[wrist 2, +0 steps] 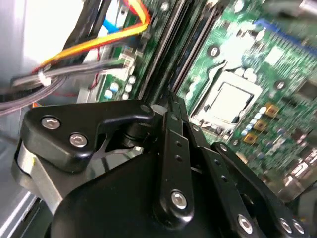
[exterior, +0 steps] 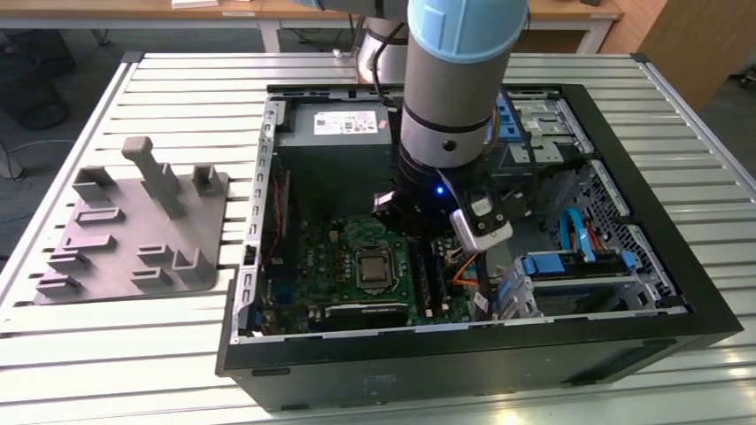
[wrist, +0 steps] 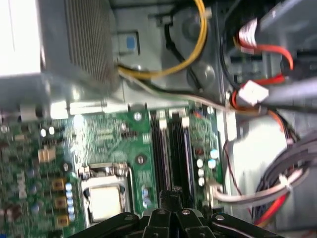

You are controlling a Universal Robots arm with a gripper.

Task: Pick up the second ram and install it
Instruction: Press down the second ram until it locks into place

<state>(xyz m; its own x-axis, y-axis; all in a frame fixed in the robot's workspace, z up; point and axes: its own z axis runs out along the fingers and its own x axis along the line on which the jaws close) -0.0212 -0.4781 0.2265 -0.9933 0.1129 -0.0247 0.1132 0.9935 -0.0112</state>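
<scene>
So the pincer (wrist: 171, 198) is hanging right over the memory slots (wrist: 171, 148) inside the open PC case (exterior: 661, 332); in both wrist views its fingers come together to a narrow black tip, and honestly I can't tell whether it's pinching something thin or just closed on nothing; the linkage blocks the spot where anything would sit. The second ram is the big question; I can't make out a green stick with a pale label in the pincer or lying anywhere on the slatted worktop (exterior: 154, 354), so where it is stays unclear to me; with the black linkage in the way, I can't say whether or not it's between the fingertips.

What matters for seating is alignment; in the first wrist view the long black slots run straight away from the pincer tip, with their long axis in line with it, and the tip sits over the pair of slots rather than off to either side; the CPU socket (wrist: 105, 198) lies just beside them on one side and the bundle of orange and grey cables (wrist: 267, 188) on the other.

In the exterior view the arm (exterior: 455, 97) covers part of the slot area, so depth over the board is hard to judge; the grey fixture tray (exterior: 136, 226) sits well apart on the exterior view's left, and I can't see a stick on it.
</scene>
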